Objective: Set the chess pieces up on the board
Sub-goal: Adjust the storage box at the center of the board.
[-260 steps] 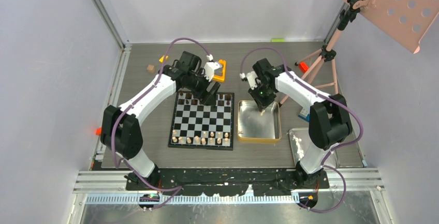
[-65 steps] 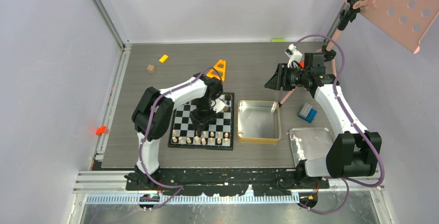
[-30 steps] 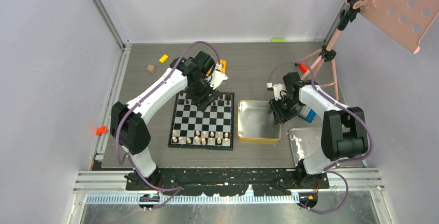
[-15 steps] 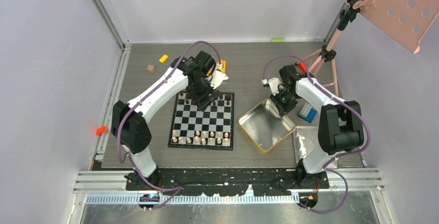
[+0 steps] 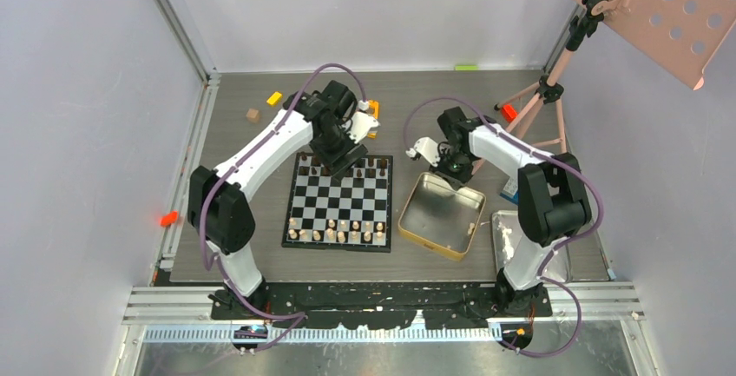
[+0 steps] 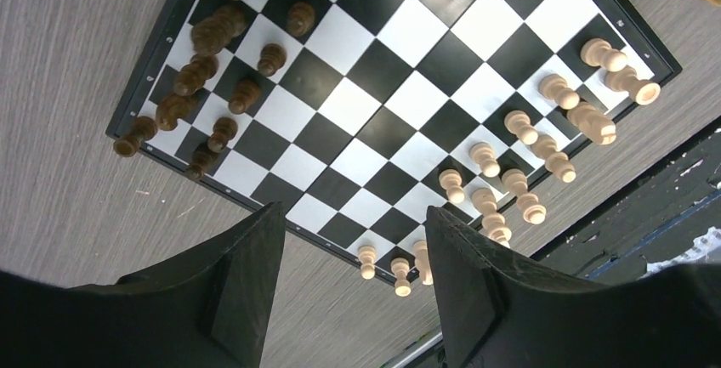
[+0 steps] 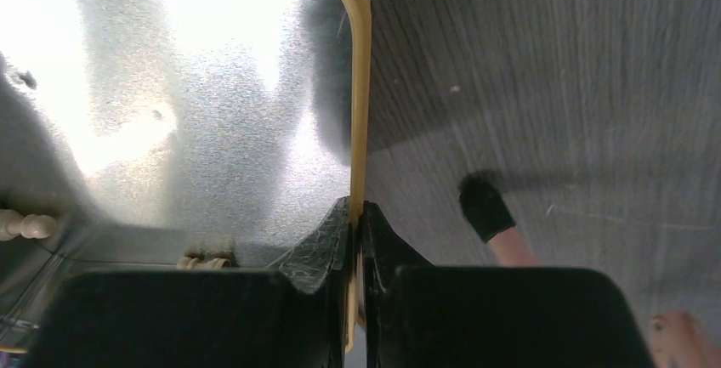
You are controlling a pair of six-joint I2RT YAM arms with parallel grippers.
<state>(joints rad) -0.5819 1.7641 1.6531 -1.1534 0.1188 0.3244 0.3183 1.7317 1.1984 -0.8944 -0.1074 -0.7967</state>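
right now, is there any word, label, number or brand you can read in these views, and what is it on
No text can be read in any view.
board: plain checkered squares, no letters or numbers visible along its border.
gold tin: bare metal inside, no print showing.
pink perforated panel: holes only, no lettering.
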